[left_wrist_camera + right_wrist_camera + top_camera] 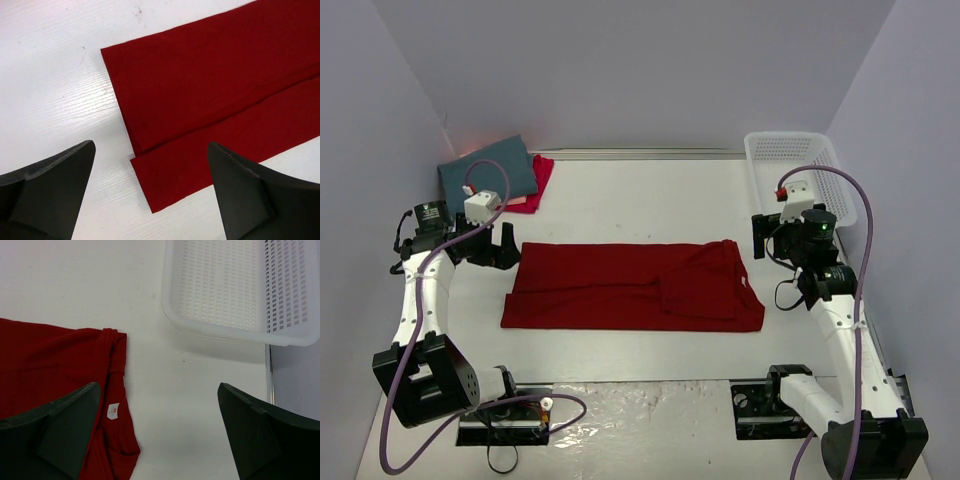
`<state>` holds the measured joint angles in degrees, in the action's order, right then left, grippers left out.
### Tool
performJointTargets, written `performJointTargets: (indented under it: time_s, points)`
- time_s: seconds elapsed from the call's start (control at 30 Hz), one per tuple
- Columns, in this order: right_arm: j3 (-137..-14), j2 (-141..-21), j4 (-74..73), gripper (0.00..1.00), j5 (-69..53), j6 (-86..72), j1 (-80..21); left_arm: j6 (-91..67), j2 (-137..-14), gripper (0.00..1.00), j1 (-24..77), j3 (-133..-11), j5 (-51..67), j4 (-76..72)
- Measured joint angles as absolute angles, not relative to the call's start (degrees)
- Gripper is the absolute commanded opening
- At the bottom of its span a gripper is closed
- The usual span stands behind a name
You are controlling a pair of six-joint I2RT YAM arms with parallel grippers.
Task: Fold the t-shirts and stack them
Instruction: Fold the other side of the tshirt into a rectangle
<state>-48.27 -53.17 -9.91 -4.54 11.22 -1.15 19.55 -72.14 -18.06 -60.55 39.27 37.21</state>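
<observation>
A deep red t-shirt (632,286) lies flat across the middle of the table, folded lengthwise into a long strip, collar end to the right. Its hem corner (165,180) shows under my left gripper (150,187). The left gripper (496,246) hovers open just off the shirt's left end. Off the collar end, my right gripper (767,236) also stands open, holding nothing; its wrist view shows the collar with a white label (113,410) beside its left finger (60,430). A folded slate-teal t-shirt (485,172) lies on a pinkish-red one (535,185) at the back left.
A white mesh basket (798,170) stands at the back right by the wall, close behind the right gripper; in the right wrist view the basket (225,290) looks empty. Grey walls enclose the table on three sides.
</observation>
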Motion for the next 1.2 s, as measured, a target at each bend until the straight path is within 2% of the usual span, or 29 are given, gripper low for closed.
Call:
performJointTargets:
  time_s: [0.93,1.2]
  points:
    - [-47.97,-56.55,-10.50,1.00,-8.08,13.63,-1.23,21.37,-72.36,0.94,-16.88,-62.26,39.64,40.45]
    - [-47.97,-59.68,-11.49,1.00,-9.89,15.05,-5.43,21.89,-72.77,0.94,-16.45,-62.48,39.88,40.73]
